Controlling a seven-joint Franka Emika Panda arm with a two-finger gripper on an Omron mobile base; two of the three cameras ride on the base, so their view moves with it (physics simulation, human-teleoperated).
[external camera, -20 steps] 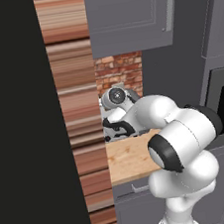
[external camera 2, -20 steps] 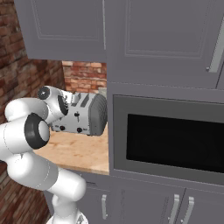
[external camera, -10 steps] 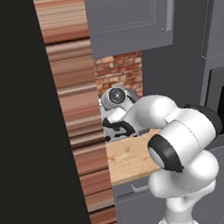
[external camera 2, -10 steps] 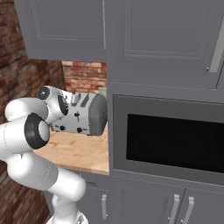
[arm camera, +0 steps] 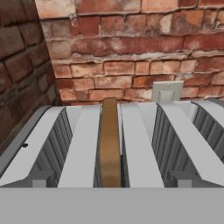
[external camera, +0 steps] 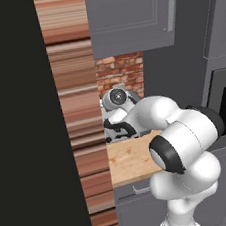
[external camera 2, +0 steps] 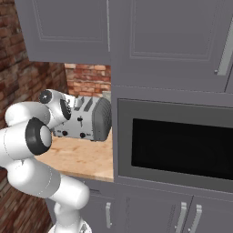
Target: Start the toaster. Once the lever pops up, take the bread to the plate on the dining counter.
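Nothing has shifted since a second ago: the toaster (external camera 2: 86, 119) sits in the same spot on the wooden counter (external camera 2: 82, 157), and my arm keeps the same bend in front of it. My jaws are released, spread as wide as they go, with nothing between them; my fingertips themselves I cannot make out, since my own wrist blocks them in both base views. Looking along my hand, I am right above the toaster (arm camera: 113, 144), and the bread (arm camera: 109, 142) stands on edge in a slot near its middle, its brown crust poking above the rim. The toaster's front face with its knobs and levers is cut off below in that view. Behind the toaster is a brick wall (arm camera: 131, 48) with a pale wall outlet (arm camera: 166, 91). To the toaster's right stands the black microwave (external camera 2: 177, 145).
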